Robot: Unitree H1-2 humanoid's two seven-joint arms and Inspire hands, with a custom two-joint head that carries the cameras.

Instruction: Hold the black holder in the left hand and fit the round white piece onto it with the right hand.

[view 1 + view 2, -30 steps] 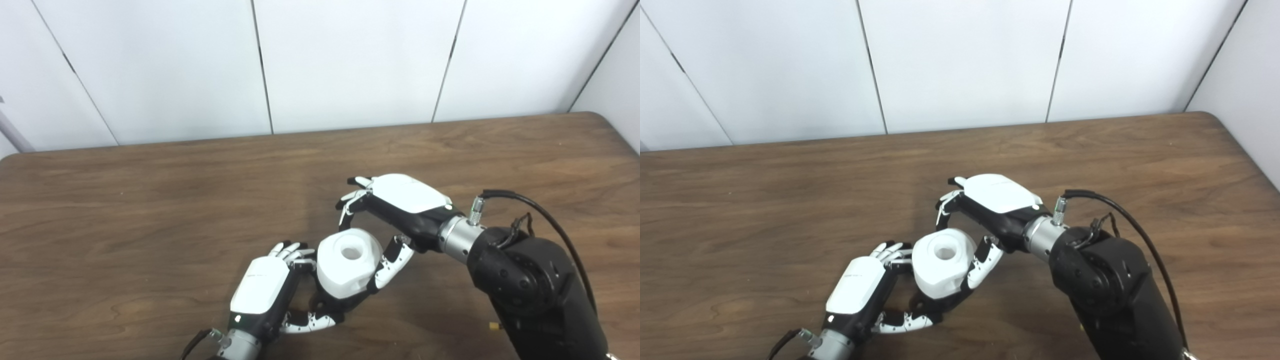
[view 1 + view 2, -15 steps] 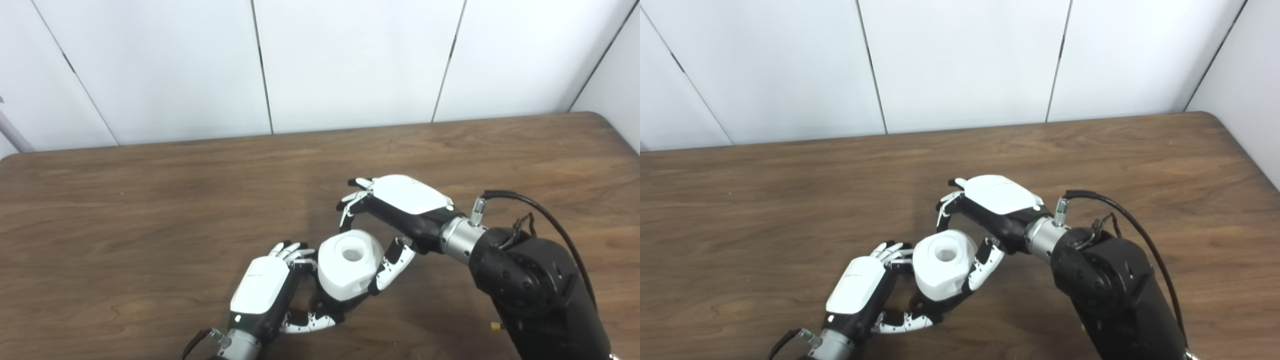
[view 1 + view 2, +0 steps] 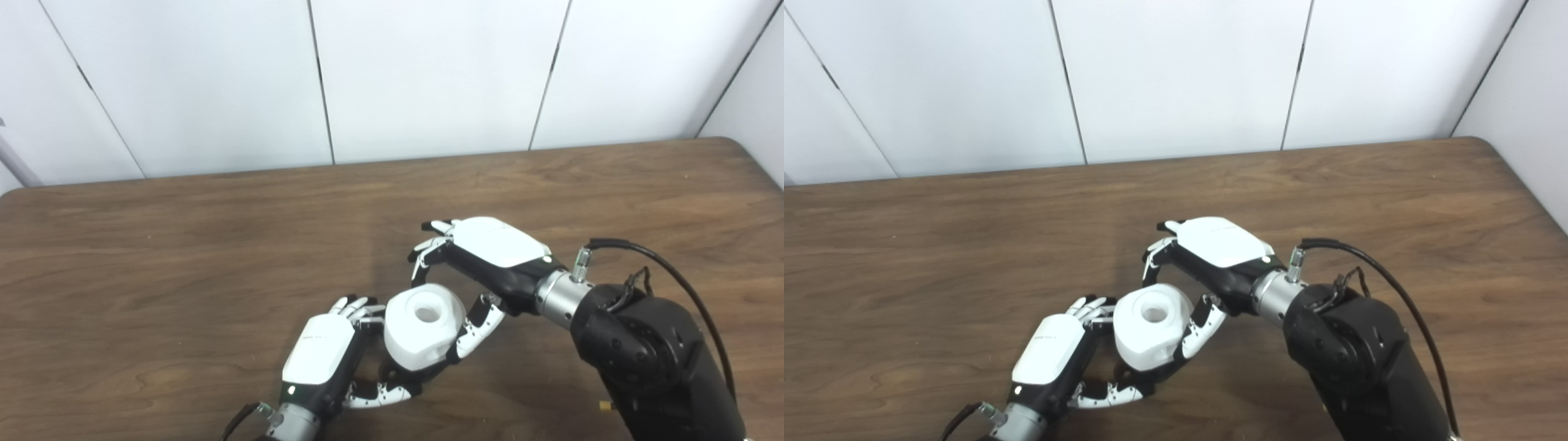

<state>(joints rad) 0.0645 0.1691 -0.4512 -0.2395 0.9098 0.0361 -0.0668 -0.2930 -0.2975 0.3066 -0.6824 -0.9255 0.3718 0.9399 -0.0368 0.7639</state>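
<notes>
The round white piece [image 3: 422, 327], with a hole in its top, sits over the black holder [image 3: 395, 372], which shows only as a dark bit under its lower edge. My left hand [image 3: 324, 355] is at the piece's left side, its fingers and thumb curled around the holder below. My right hand [image 3: 487, 254] reaches in from the right and is shut on the white piece, with its fingers over the far rim and its thumb on the near right side. The same scene shows in the right eye view, with the piece [image 3: 1151, 327] between both hands.
The brown wooden table [image 3: 184, 245] spreads out on all sides of the hands. A white panelled wall stands behind its far edge. My right forearm [image 3: 649, 361] with its black cable fills the lower right.
My right hand and the white piece have shifted a little to the left, toward my left hand. The left hand has not moved.
</notes>
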